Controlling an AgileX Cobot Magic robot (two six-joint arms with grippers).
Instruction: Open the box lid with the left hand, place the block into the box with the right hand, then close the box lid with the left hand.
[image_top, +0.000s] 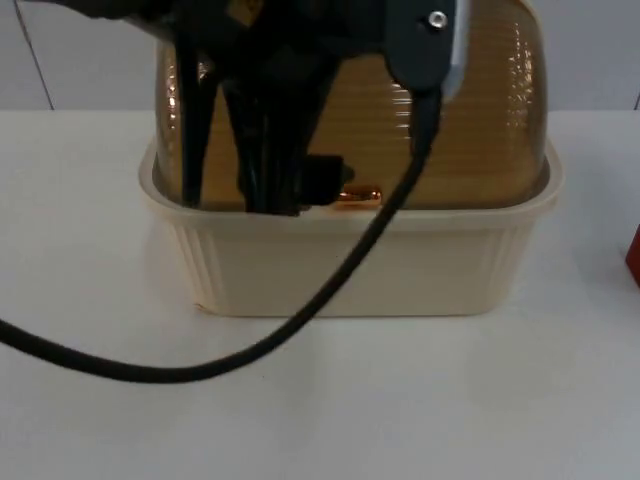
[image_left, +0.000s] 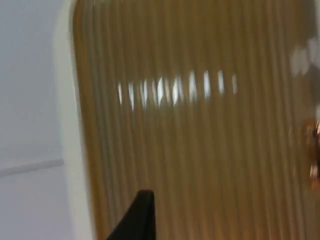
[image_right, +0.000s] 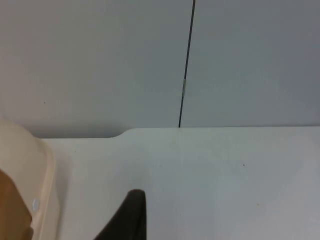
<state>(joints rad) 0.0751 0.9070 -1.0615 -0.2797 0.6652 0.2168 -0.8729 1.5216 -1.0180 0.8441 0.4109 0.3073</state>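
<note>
Starting at your left: the left hand (image_top: 285, 195) sits over the upper part of the box (image_top: 350, 265) lid, fingers slanting, well above the lip where the amber ribbed lid (image_top: 480, 120) meets the cream base, and above a small orange catch (image_top: 357, 196). That hand is spread, not pinching the lip. In the left wrist view you get one black fingertip (image_left: 135, 217) v. close to the ribbed lid (image_left: 200, 150), w/ the cream rim (image_left: 65, 125) running alongside, so the hand is hard up against the lid. Lid looks down and seated on the base all round, i.e. opening step not yet done, I'd say. The relation that matters: the catch and front lip lie well below the left hand, the box's long axis runs across the surface (image_top: 420, 410) side to side, so the lift should go up and back toward the partition wall. Moving right: a red thing (image_top: 633, 255) is cut off at the surface's right edge, prob. the block, but too little shows to be sure. Right hand waits off to that side; its wrist view shows one fingertip (image_right: 127, 217) above bare surface (image_right: 225, 175), box corner (image_right: 30, 170) nearby, partition wall (image_right: 100, 60) behind. Can't tell its finger state.
</note>
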